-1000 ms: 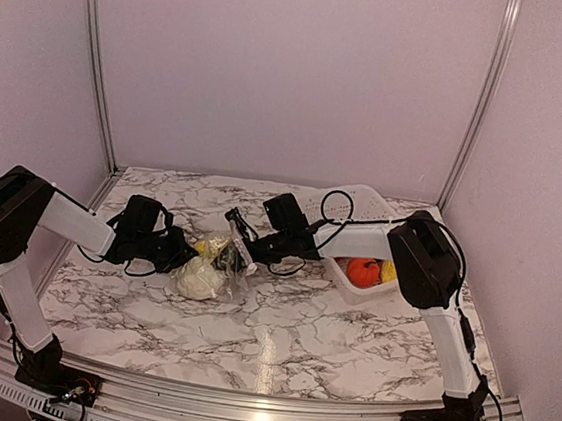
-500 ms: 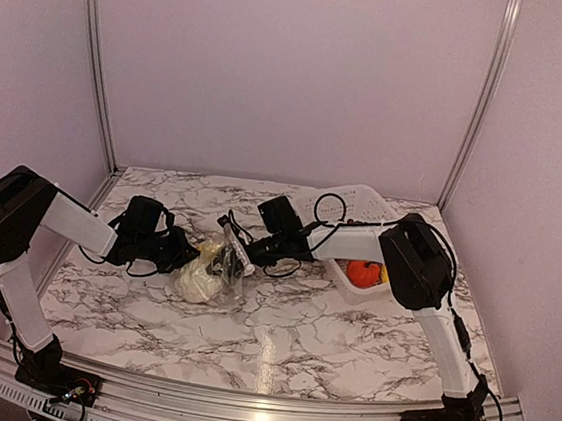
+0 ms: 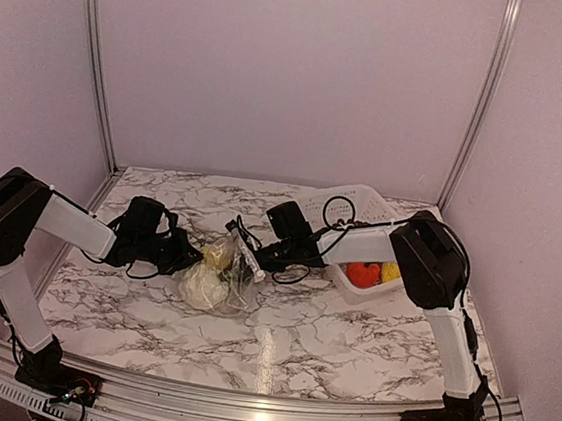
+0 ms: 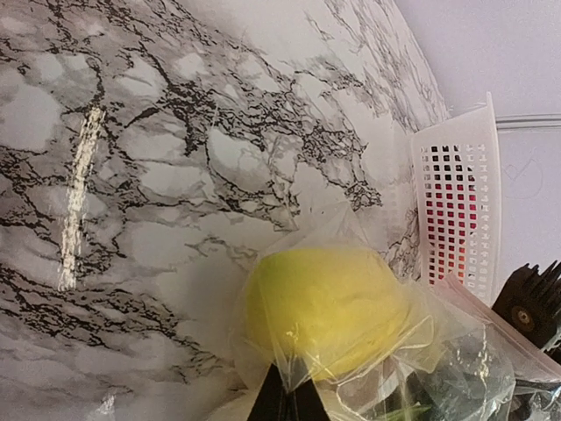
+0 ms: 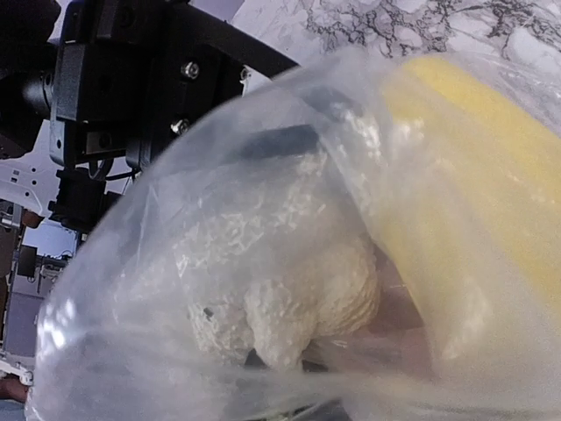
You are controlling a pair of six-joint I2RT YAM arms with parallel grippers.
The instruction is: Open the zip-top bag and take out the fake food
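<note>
crowding right wrist view, zip-top bag (image 5: 219,219), basket (image 4: 456,210) nearby

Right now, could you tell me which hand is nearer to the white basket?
The right hand. It sits at the edge of the bag facing the basket; the left hand pinches the opposite side, farther away.

Marble table (image 3: 297,343), zip-top bag (image 3: 218,279), white basket (image 3: 373,192)

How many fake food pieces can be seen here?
4: a yellow piece and a cream-white piece inside the zip-top bag; a red-orange piece and a second yellow piece in the white lattice basket. Others may be hidden.
</note>
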